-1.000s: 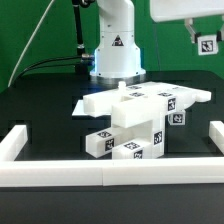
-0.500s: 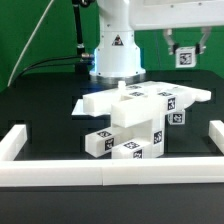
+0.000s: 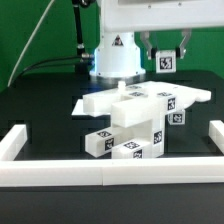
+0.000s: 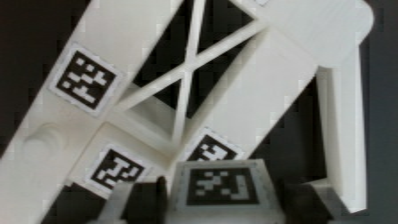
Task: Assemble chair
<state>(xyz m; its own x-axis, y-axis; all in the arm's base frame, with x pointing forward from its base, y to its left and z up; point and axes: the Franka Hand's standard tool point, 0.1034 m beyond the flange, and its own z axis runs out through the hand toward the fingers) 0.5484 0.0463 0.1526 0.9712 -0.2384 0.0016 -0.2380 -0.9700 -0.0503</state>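
Nearest the camera, the rail (image 3: 110, 172) was seen running across the front of the table (image 3: 40, 115). Behind it, at the middle of the table, the part-built chair (image 3: 135, 122) was found. Several of its tagged pieces were joined into a stack with a flat panel on top. Above and behind the chair, toward the exterior view's right, the gripper (image 3: 166, 57) was held in the air. Its jaws were partly closed on a small tagged block (image 3: 166, 63), clear of everything below. Farthest back, the arm's base (image 3: 115, 55) was seen.

The step in hand was judged to be the carrying of the block to the chair. For the next move, the block would have to be lined up over its seat and lowered squarely. Which seat was meant could not be told.

In the wrist view a barred frame (image 4: 294, 70) of the chair was seen beyond the block, but its edges were cut off. The fingertips were seen on either side of the block, and the chair's far side was not shown.
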